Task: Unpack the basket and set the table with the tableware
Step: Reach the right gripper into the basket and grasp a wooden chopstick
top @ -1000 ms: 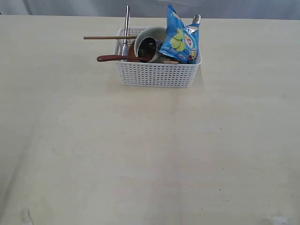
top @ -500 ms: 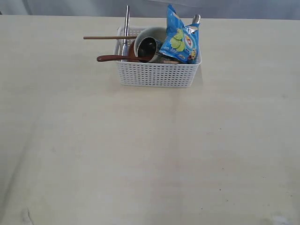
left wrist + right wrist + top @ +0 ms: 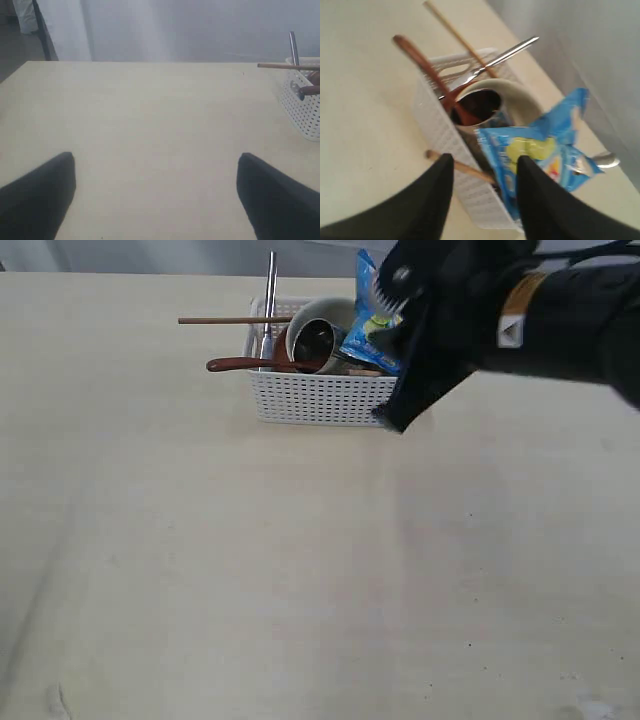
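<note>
One R gripper (image 3: 485,160) by basket (image 3: 439,132), bag (image 3: 540,150) (blue) inside

Exterior view high, wrist views lower, basket (image 3: 320,400) common to all

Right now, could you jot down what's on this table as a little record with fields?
Table: pale, bare in front
Basket: white, far side, full
Contents: cream bowl, red-brown spoon, wooden chopsticks, steel utensil, blue snack bag
Right tool: open, above the basket near the snack bag
Left tool: open, over bare table, holding nothing
</note>
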{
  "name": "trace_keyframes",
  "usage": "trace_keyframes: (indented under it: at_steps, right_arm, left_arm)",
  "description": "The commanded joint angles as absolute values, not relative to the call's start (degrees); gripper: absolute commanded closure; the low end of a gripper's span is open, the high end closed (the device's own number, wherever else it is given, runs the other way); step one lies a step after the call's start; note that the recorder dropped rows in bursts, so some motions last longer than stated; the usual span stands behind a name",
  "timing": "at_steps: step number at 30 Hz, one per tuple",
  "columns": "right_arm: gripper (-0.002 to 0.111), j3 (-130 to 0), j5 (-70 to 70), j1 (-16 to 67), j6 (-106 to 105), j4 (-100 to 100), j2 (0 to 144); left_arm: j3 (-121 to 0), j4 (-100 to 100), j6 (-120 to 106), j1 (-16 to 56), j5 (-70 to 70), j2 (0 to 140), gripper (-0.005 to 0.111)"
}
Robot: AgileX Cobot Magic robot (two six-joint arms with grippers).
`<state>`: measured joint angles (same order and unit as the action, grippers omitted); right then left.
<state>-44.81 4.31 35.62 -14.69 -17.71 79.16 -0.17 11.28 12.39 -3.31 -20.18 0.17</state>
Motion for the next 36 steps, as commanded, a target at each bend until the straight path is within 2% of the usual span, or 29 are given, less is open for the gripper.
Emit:
trace_keyframes:
  at_steps: [1,8,15,20,32,36]
  right_arm:
    - [0.041,-45.34,4.32,38.73,-19.1,-18.5,84.39]
    - [0.04,-45.23,-1.25,38.76,-19.1,-18.5,86.67]
    - [0.054,-45.23,-2.68,38.47,-20.09,-18.5,88.64]
    - [0.054,-45.23,-3.16,36.03,-20.09,-18.01,90.05]
    - [0.054,-45.23,-10.6,36.03,-19.88,-18.01,94.05]
    - [0.07,-45.23,-10.6,36.03,-19.88,-18.01,94.05]
  left_arm:
    - [0.0,11.35,12.7,-3.45,-19.87,0.0,0.026]
    - [0.0,11.35,12.7,-3.45,-19.87,0.0,0.026]
    - [0.0,11.35,12.7,-3.45,-19.87,0.0,0.026]
    - [0.0,11.35,12.7,-3.45,-19.87,0.0,0.026]
    - [0.0,11.35,12.7,-3.45,-19.87,0.0,0.026]
    - [0.0,11.35,12.7,-3.45,-19.87,0.0,0.026]
